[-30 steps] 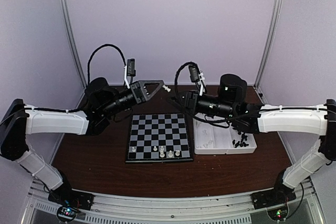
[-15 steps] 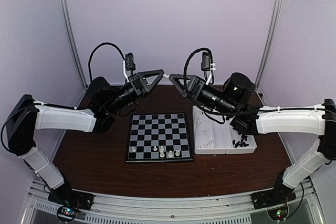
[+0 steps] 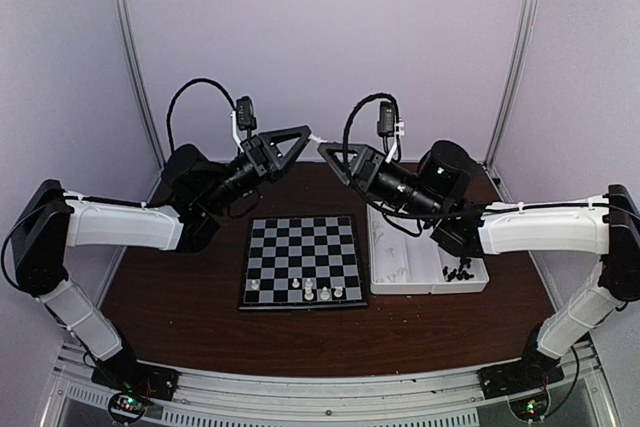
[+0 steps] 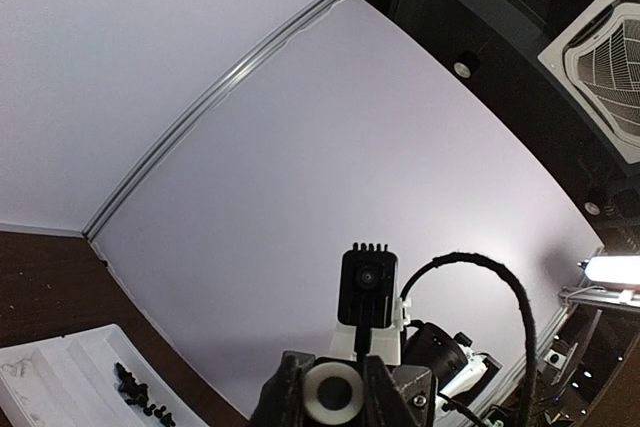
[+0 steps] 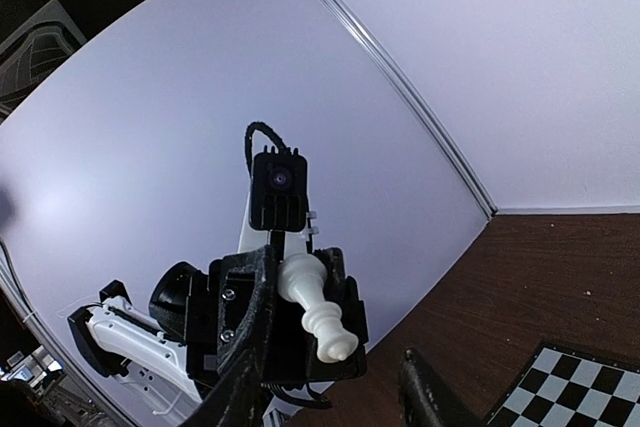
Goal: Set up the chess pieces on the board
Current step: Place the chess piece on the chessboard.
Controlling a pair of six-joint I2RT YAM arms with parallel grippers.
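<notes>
Now higher than a second ago, both arms have closed in tip to tip in the air beyond the board (image 3: pixel 300 247). The left hand (image 3: pixel 306 137) is clamped on a white chess piece (image 5: pixel 318 309). The piece lies near level, head toward the right hand (image 3: pixel 323 150), whose fingers stand apart, and base back toward the left wrist.

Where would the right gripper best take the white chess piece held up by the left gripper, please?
By the narrow neck below its head. The left gripper is shut on the white chess piece at its wide base, and the head juts free toward the open right gripper. Probably come straight in from the right arm's side, jaws straddling the neck.
</notes>
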